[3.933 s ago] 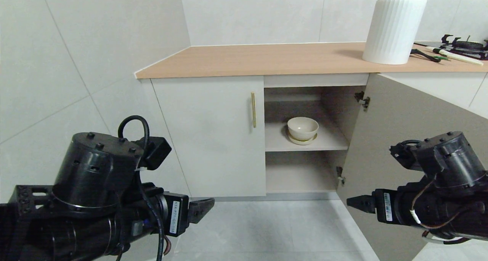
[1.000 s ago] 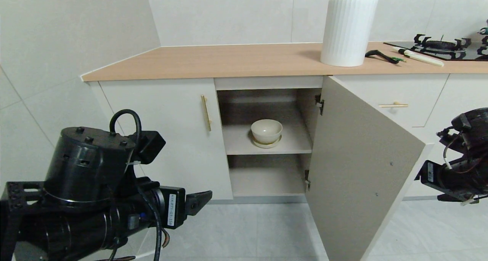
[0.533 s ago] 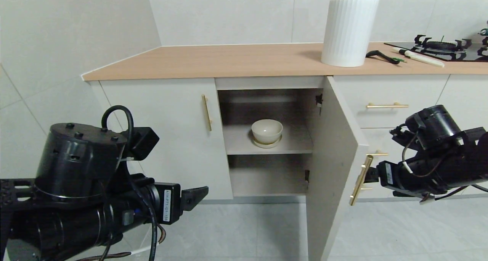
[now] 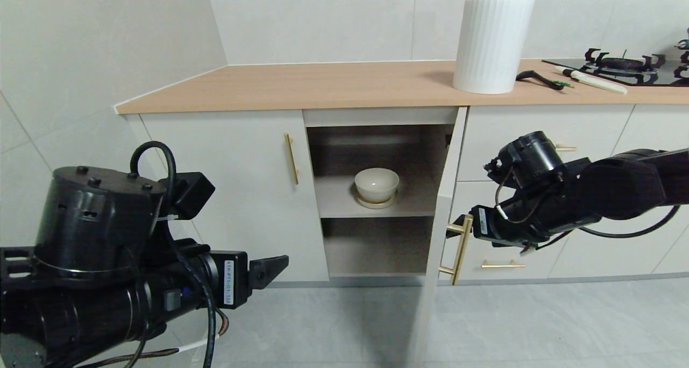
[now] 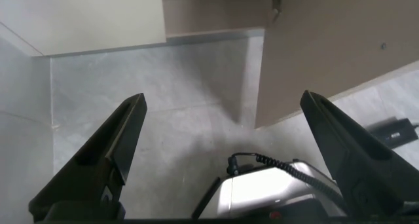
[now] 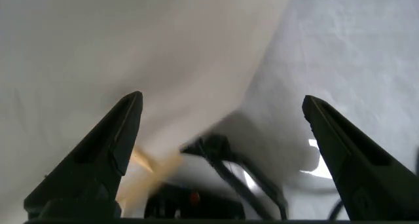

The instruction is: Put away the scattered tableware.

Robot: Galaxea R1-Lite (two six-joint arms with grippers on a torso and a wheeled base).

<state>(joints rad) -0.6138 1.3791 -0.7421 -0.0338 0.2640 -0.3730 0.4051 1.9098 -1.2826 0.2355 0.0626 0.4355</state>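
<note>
**Closing the cupboard door**

I think I'm closing up now. The round cream bowl (image 4: 377, 184) sits near the front of the cupboard shelf. My right gripper (image 4: 456, 229) is spread wide and holds nothing, right by the white door's gold bar handle (image 4: 461, 249). The left gripper (image 4: 269, 271) is spread wide too. Next, I should push the door gently left.

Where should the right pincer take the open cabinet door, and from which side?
Take the gold bar handle by the door's free edge, not the panel. The bar stands vertical, off the outer face on posts, so approach that face from the robot's right, closing across it horizontally. The open right pincer is at its upper end.
</note>
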